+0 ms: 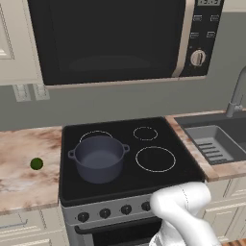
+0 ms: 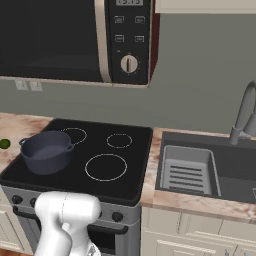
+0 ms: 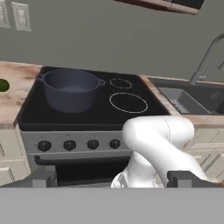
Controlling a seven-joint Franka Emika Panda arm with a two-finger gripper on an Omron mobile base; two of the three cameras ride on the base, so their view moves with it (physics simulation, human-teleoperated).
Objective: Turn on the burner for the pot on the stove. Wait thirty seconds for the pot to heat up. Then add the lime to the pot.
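Marbled counter (image 1: 24, 163) is seen on both sides of the stove (image 1: 125, 182), under a black microwave (image 1: 110, 38) cut off at the top edge. Part of the stove's knob row is hidden by the white arm. The pot (image 1: 99, 157) is set on the front left ring; nothing is seen inside it. The lime (image 1: 36, 164) lies on the counter left of the stove, apart from the pot. A sink (image 2: 187, 170) is set in the right counter. The gripper (image 3: 111, 179) is held with fingers spread wide, grasping nothing.
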